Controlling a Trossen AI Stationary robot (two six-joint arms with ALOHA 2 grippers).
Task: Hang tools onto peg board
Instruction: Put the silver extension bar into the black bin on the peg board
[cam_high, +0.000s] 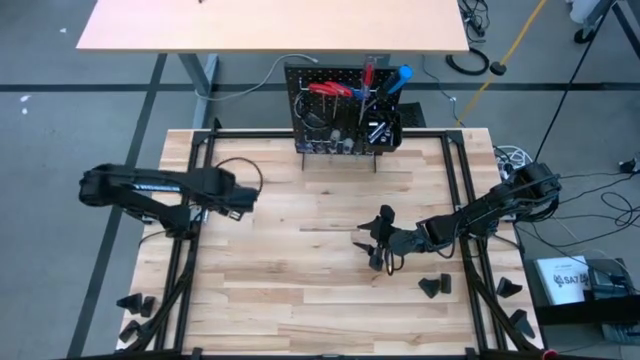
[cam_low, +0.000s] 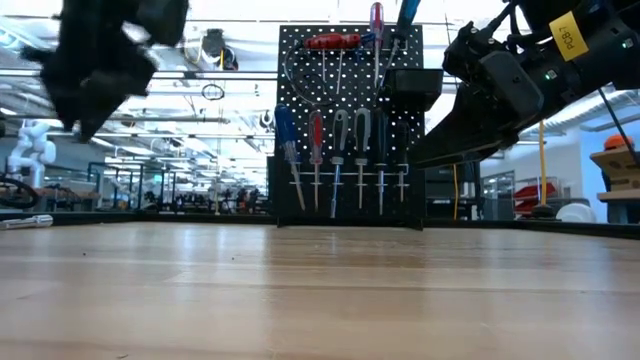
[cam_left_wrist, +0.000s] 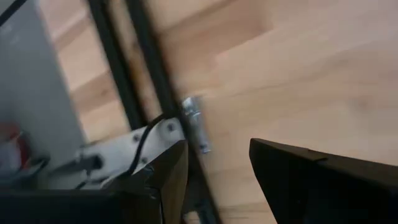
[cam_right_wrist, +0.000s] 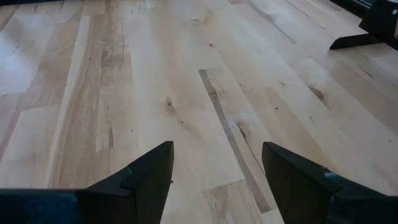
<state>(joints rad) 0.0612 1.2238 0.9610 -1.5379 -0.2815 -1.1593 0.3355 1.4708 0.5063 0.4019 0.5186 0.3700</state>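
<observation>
The peg board (cam_high: 345, 110) stands upright at the middle of the bench's (cam_high: 300, 290) far edge, its feet on the wood. The tools (cam_low: 340, 160) hang on it: red T-handled drivers (cam_low: 332, 42) near the top, a row of screwdrivers with blue, red and silver handles lower down, and a red and a blue handle standing up out of the black bin (cam_high: 382, 125) at its right side. The right gripper (cam_high: 378, 240) is over the bench right of centre, fingers (cam_right_wrist: 146, 180) apart and empty above bare wood. The left gripper (cam_high: 240, 197) is moving at the bench's left edge, over the black frame rail (cam_left_wrist: 155, 81), fingers (cam_left_wrist: 311, 186) apart with nothing between them. Small black wedge blocks (cam_high: 433, 287) lie near the right and left front corners.
</observation>
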